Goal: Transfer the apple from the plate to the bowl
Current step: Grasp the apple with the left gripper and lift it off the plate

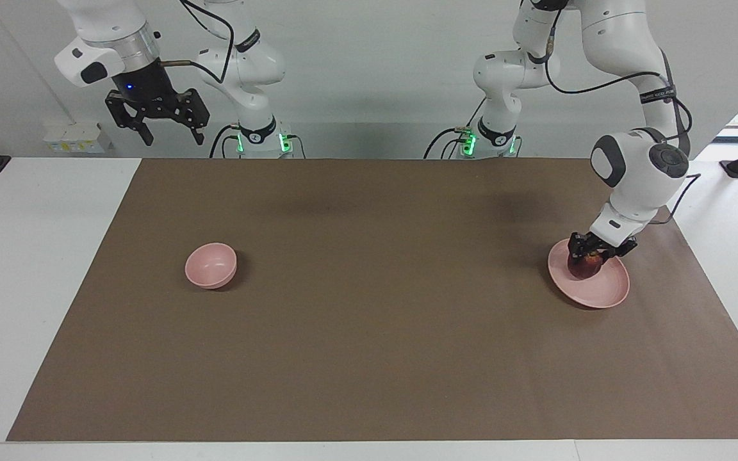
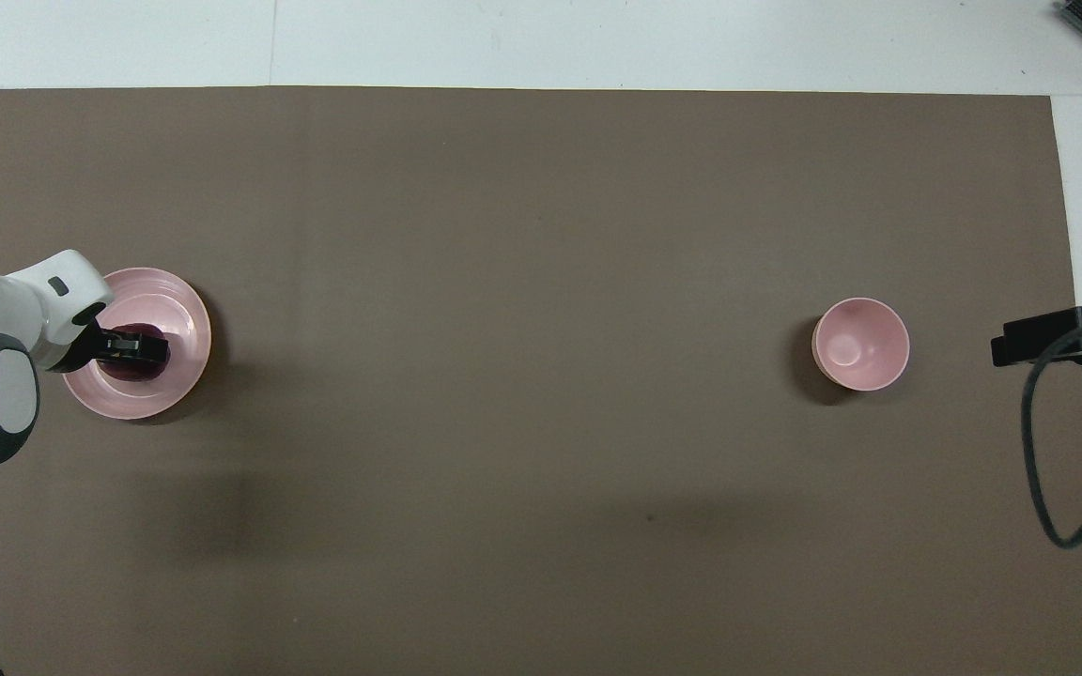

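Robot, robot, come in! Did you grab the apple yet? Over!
Left gripper shut on the apple, down on the plate. Right gripper open, waiting up high. Bowl empty, path clear.

Mat [image 1: 369, 358]: plain brown, no pattern, laid on a white table [image 1: 36, 288]. Plate [image 1: 606, 291]: pale pink, uniform. Bowl [image 1: 211, 265]: same pale pink inside and out. Apple [image 1: 583, 269]: dark red-maroon; a lighter patch near its top appears yellowish, though largely covered. Both arms: white shells with dark grey joint caps. Left gripper [image 1: 593, 255] and right gripper [image 1: 170, 134]: black.
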{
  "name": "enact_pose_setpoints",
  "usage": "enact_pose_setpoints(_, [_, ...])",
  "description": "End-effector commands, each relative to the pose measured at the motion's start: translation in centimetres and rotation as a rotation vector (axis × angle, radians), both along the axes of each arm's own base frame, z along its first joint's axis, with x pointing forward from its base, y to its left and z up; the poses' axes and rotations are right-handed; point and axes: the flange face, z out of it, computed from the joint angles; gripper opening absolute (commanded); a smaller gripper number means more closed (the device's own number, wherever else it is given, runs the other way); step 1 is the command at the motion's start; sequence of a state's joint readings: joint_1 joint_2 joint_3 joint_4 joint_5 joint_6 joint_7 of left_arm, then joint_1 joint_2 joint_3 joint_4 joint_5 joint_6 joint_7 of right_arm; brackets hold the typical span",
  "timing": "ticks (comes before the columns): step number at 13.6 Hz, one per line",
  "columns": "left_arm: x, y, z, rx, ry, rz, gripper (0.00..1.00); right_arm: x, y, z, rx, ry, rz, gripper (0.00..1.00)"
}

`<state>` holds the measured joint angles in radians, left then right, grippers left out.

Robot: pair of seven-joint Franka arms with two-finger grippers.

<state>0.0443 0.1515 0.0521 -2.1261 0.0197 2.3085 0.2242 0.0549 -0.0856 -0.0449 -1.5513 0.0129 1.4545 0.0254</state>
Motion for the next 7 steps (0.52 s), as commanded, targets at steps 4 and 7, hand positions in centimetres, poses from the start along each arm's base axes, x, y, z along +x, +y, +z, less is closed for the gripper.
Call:
enact_pose_setpoints(4, [0.1, -0.3, 4.1, 0.008, 0.017, -0.025, 0.0, -0.8, -0.4, 0.3, 0.016, 0.003, 0.02, 1.0])
enact_pose_setpoints(7, [0.1, -1.7, 6.4, -0.006, 0.014, -0.038, 0.0, -0.6, -0.4, 0.4, 0.014, 0.002, 0.023, 1.0])
